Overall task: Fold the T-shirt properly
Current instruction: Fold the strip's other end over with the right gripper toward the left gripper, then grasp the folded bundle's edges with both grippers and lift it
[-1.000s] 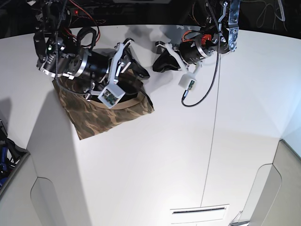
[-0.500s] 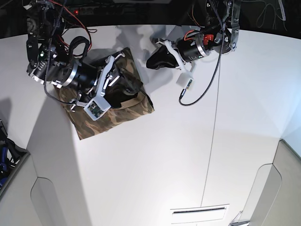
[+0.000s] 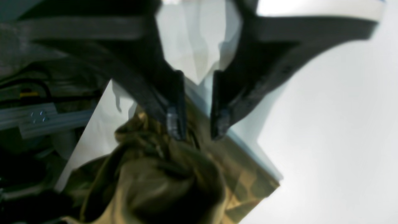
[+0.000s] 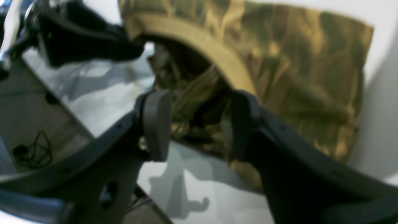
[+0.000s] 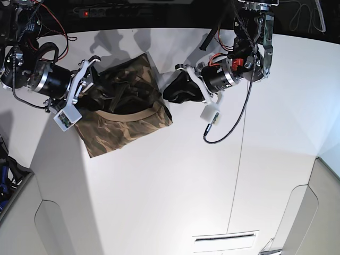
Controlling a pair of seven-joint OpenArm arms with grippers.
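Note:
The camouflage T-shirt [image 5: 127, 125] lies in a folded bundle at the table's back left, its tan collar [image 5: 127, 116] curving across the middle and dark bunched folds above it. My right gripper [image 5: 98, 90] is open at the shirt's left side. In the right wrist view its pads [image 4: 155, 124] stand wide apart, with the shirt [image 4: 295, 62] and collar [image 4: 199, 40] beyond them and nothing held. My left gripper [image 5: 169, 94] is at the shirt's right edge. In the left wrist view [image 3: 197, 127] its fingers are a narrow gap apart over the crumpled cloth [image 3: 174, 180].
The white table [image 5: 186, 186] stretches toward the front, with a thin seam [image 5: 241, 159] and a slot [image 5: 226, 239] near the front edge. A black cable [image 5: 226, 125] hangs from the left arm. Wires lie beyond the table's back edge [image 5: 106, 10].
My right gripper has drawn back to the left off the shirt, uncovering its bunched upper part. My left gripper has moved toward the front and left to the shirt's right edge.

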